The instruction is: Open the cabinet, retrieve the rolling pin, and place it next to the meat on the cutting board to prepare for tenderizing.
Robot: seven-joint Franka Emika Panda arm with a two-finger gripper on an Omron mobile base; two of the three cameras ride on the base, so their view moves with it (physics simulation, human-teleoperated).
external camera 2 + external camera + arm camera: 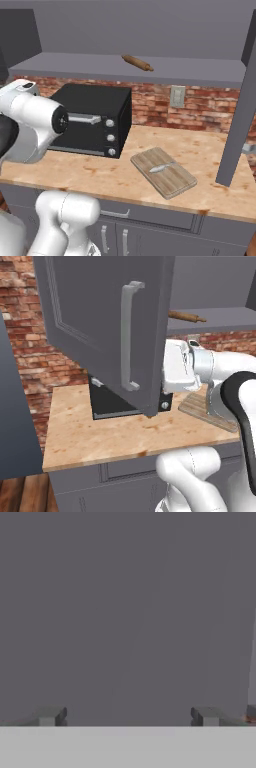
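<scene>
Both doors of the cabinet [90,311] stand swung out. The left door with its pale bar handle [129,336] fills the near left. On the open shelf lies the rolling pin [187,317] [137,63], slim and brown. The cutting board [163,172] [207,411] rests on the counter with a small pale piece of meat [161,168] on it. My gripper [128,717] is open, its fingertips [50,716] wide apart, nothing between them, facing a flat grey surface close up. The white hand [177,373] sits just behind the left door's free edge, below the shelf.
A black toaster oven [95,120] stands on the light wood countertop [90,175] under the shelf, left of the board. The right cabinet door [240,115] hangs open edge-on at the right. A wall outlet [176,96] is on the brick backsplash.
</scene>
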